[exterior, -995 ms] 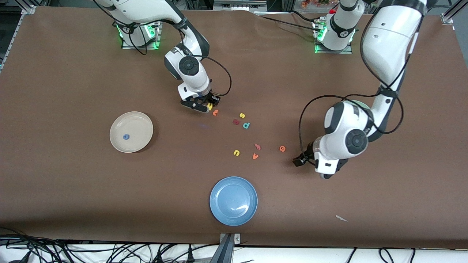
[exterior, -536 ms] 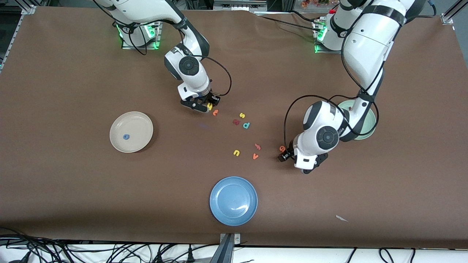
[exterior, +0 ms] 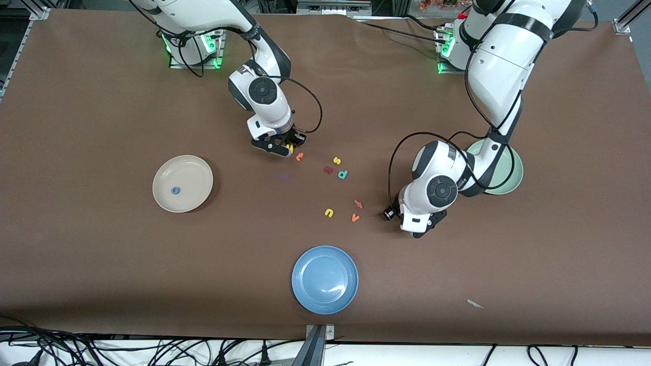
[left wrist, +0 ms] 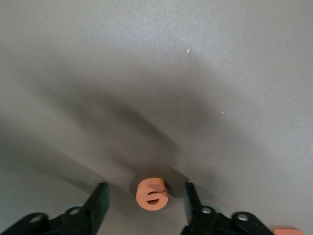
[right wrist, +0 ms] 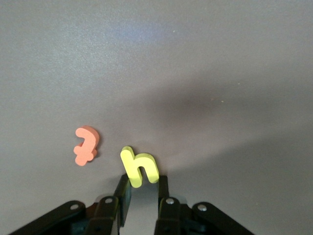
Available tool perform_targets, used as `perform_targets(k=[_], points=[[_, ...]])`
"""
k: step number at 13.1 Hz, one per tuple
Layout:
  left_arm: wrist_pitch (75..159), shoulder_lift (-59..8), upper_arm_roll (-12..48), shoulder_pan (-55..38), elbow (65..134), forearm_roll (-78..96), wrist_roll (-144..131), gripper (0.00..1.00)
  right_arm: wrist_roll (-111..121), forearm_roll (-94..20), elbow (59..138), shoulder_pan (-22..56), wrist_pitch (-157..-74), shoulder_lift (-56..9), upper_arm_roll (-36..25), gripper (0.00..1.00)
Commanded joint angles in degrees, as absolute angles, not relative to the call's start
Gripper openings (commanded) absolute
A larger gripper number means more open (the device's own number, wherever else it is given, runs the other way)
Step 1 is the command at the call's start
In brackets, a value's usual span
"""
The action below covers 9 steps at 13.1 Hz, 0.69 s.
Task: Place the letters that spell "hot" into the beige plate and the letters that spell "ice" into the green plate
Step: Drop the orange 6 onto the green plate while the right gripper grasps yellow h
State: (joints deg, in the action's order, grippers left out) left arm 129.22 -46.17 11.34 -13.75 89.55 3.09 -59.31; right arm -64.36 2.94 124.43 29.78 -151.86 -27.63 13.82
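Yellow "h" [right wrist: 140,169], upright, btwn pincer fingers [right wrist: 122,193]

Both arms [exterior: 503,56] have glossy white rounded shells with dark grey joint bands and round dark caps on the wrist joints; black cables loop alongside; bases [exterior: 193,48] glow green; the grippers carry black fingers [right wrist: 164,198] with small silver screws on black links

Left gripper [left wrist: 145,200] is coming in from the left arm's end of the table, lowering around the orange "6" [left wrist: 152,194], uncovering the green plate [exterior: 510,173]. Right gripper [right wrist: 141,196] is pinching onto the yellow "h" [right wrist: 139,168].
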Motion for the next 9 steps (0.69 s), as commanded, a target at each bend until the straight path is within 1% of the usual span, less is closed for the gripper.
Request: perform_targets(k=[1, 2, 3, 4, 5, 7, 8, 9], points=[[129.29, -46.84, 10.72, -15.03, 88.68, 1.58, -61.43, 0.6, -64.51, 3.96, 124.98, 30.15, -153.28, -28.13, 13.45, 0.18], [129.29, -46.85, 10.72, -15.03, 88.68, 1.58, -62.22, 0.56, -64.42, 3.96, 124.98, 30.06, -153.02, -27.86, 13.36, 0.17], [129.29, -46.85, 10.72, -15.03, 88.68, 1.58, -62.31, 0.48, -64.42, 3.96, 124.98, 30.06, -152.76, -27.6, 13.36, 0.17], [129.29, -46.85, 10.72, -15.03, 88.68, 1.58, -62.31, 0.38, -64.34, 3.96, 124.98, 30.06, -152.58, -26.9, 13.36, 0.17], [129.29, -46.85, 10.72, -15.03, 88.68, 1.58, -62.31, 0.25, -63.03, 3.96, 124.98, 29.97, -151.27, -25.42, 13.01, 0.17], [129.29, -46.76, 10.63, -14.94, 88.68, 1.58, -62.31, 0.04, -58.3, 3.96, 124.72, 29.53, -144.97, -21.55, 11.52, 0.17], [129.29, -46.67, 10.63, -14.77, 88.59, 1.58, -62.23, 0.0, -55.66, 3.87, 124.72, 28.92, -142.23, -20.14, 10.9, 0.17], [129.11, -46.32, 10.63, -14.42, 88.51, 1.58, -62.14, 0.0, -54.33, 3.87, 124.63, 28.39, -141.51, -19.69, 10.72, 0.18]])
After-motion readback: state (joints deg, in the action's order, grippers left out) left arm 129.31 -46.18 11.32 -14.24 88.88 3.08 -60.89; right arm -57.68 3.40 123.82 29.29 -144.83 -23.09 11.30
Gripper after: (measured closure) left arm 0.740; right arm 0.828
